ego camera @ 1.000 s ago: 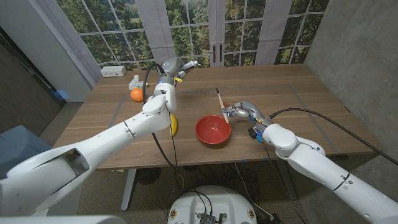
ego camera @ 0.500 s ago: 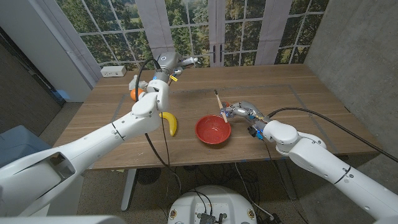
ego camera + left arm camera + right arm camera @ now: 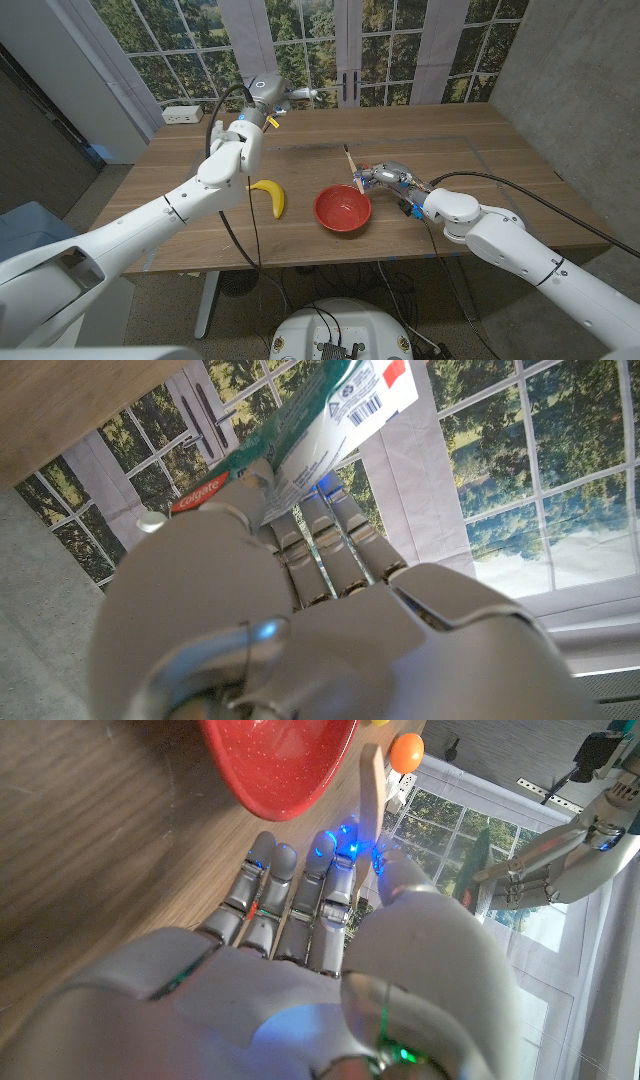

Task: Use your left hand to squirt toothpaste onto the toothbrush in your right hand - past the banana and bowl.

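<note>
Head view: my left hand (image 3: pixel 262 95) grips the green-and-white toothpaste tube (image 3: pixel 303 94) above the worktop's far left; my right hand (image 3: pixel 388 178) pinches the wooden-handled toothbrush (image 3: pixel 352 165), bristles up, to its right beyond the red bowl (image 3: pixel 342 208).

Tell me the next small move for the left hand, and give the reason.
Probably carry the left hand with its toothpaste tube across toward the toothbrush that the right hand holds beside the red bowl. In the head view the tube sits high over the table's far side, well apart from the brush's raised tip, so nothing could land on the bristles yet.
</note>
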{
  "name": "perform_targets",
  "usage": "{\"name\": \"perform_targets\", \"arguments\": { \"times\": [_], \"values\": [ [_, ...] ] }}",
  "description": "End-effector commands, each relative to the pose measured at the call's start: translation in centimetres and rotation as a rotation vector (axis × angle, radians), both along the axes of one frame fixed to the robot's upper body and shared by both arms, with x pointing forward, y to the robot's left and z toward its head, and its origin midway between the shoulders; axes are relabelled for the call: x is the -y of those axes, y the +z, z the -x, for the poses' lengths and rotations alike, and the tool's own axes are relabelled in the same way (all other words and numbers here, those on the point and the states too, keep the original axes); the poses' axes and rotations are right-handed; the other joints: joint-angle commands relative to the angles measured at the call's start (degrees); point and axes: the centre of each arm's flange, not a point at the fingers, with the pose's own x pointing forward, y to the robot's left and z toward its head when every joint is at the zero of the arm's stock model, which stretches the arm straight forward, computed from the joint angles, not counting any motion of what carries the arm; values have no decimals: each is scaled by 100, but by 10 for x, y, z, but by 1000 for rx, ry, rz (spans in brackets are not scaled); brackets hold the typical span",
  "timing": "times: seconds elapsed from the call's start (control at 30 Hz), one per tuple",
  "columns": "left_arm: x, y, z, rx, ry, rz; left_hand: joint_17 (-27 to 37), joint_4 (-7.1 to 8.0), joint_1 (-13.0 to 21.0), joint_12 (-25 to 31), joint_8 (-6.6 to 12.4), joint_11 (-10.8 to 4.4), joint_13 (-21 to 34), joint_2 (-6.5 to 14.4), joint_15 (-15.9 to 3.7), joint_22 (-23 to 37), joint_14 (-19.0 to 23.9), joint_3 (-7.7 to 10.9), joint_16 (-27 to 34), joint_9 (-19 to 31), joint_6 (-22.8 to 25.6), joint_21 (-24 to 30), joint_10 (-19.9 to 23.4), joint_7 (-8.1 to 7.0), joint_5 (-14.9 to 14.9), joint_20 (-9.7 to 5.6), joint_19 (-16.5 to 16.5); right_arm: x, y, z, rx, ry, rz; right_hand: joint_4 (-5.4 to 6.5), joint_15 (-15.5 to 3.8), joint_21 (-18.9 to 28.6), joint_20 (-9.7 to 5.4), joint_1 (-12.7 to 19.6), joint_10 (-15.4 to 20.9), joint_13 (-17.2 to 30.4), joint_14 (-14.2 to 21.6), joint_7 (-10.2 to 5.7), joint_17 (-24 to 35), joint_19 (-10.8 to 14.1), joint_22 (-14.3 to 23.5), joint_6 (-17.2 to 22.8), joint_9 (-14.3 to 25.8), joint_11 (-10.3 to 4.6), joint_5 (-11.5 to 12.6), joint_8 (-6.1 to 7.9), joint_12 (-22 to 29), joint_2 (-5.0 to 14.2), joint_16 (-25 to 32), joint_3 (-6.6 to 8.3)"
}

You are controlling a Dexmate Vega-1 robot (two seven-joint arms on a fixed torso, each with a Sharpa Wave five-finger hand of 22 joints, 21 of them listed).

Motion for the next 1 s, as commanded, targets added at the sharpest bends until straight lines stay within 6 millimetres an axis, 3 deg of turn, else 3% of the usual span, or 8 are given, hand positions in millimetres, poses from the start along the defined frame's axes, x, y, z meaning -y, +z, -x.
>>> {"name": "perform_targets", "arguments": {
  "times": [0.03, 1.0],
  "values": [
    [-5, 11, 13, 24, 20, -113, 9, 4, 55, 29, 47, -118, 33, 6, -714, 21, 50, -22, 10, 19, 58, 39, 212, -14, 27, -312, -24, 0, 5, -5, -69, 48, -36, 26, -722, 50, 13, 230, 2, 14, -14, 64, -10, -51, 15, 34, 21, 41, 64, -26, 54, 146, 61, -20],
    [-4, 40, 33, 25, 78, -339, 22, -1, 147, 25, 66, -138, 30, -23, -717, 17, 96, -120, 28, 16, 157, 114, 322, -123, 26, -408, -70, -8, 24, -4, -195, 204, -108, 25, -620, 143, 79, 341, -53, 11, -91, 172, -71, -141, 20, -3, 150, 133, 210, -84, 129, 159, 212, -93]
  ]
}}
